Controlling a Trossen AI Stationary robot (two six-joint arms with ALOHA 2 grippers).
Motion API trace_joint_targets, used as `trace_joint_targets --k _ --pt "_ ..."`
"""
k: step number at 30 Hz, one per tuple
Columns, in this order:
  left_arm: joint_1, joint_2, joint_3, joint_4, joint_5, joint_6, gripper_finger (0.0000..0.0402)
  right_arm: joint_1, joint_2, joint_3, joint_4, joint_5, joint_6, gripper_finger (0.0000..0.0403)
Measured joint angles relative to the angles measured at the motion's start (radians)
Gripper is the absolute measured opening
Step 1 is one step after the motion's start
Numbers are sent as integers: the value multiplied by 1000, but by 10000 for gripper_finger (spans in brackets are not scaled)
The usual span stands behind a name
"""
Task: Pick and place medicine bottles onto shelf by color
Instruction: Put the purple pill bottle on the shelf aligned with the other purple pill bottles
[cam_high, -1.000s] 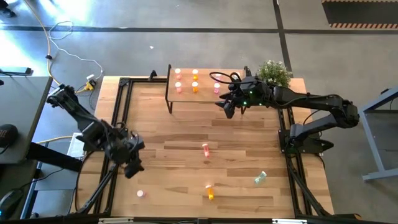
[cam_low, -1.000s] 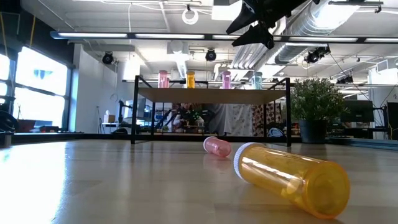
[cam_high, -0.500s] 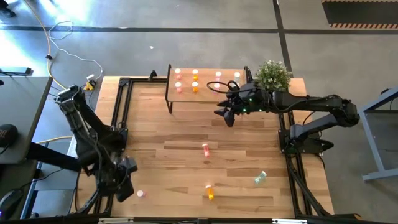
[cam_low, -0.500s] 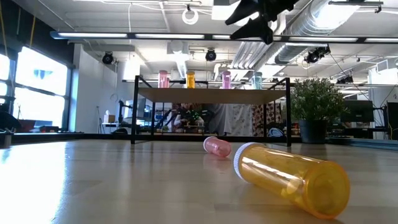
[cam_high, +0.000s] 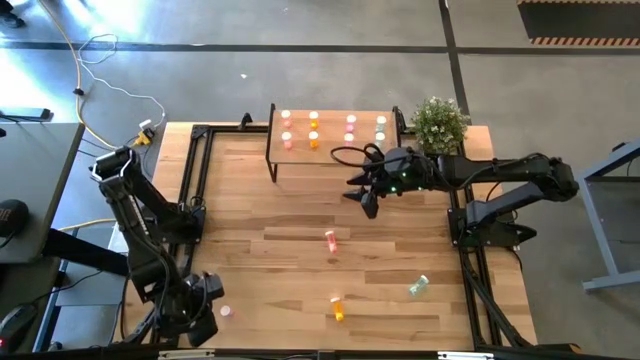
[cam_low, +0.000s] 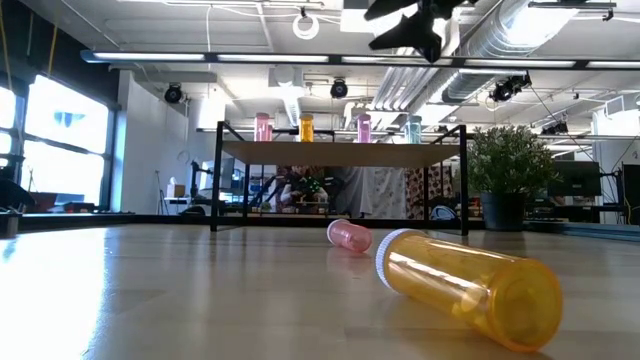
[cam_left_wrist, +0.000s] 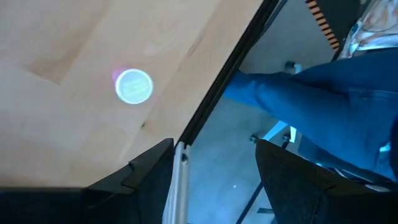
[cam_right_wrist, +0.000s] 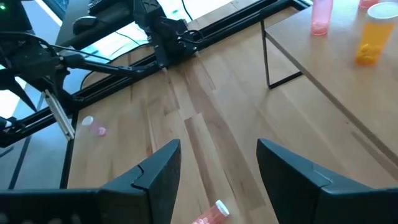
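Several medicine bottles (cam_high: 314, 140) stand on the shelf (cam_high: 330, 150) at the far side. On the table, a pink bottle (cam_high: 330, 238) lies mid-table, an orange one (cam_high: 338, 310) and a pale green one (cam_high: 418, 287) lie nearer the front, and a small pink bottle (cam_high: 226, 311) stands upright near the front left corner. My left gripper (cam_high: 203, 322) hangs open just left of that upright bottle (cam_left_wrist: 134, 85), over the table's edge rail. My right gripper (cam_high: 367, 203) is open in the air in front of the shelf, with nothing between its fingers (cam_right_wrist: 161, 171).
A potted plant (cam_high: 440, 120) stands at the far right beside the shelf. Black frame rails (cam_high: 195, 180) run along the table's left and right sides. The low view shows the orange bottle (cam_low: 470, 285) close up, with the lying pink one (cam_low: 350, 235) behind it.
My left gripper has swung toward the table's near edge and come down, ending beside the upright pink bottle at the front left. My right gripper has drawn away from the shelf toward the table's middle. No bottle has moved.
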Motion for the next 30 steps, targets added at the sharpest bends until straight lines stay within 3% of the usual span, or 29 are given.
trace_joint_targets --k 14,24,30 --pt "-1 87 0 29 0 -18 216 76 0 0 -14 57 1 202" --pt "-134 177 2 183 -228 -174 216 76 0 0 -35 57 -8 202" --pt "-189 250 24 170 -334 -268 216 76 0 0 -37 57 -8 202"
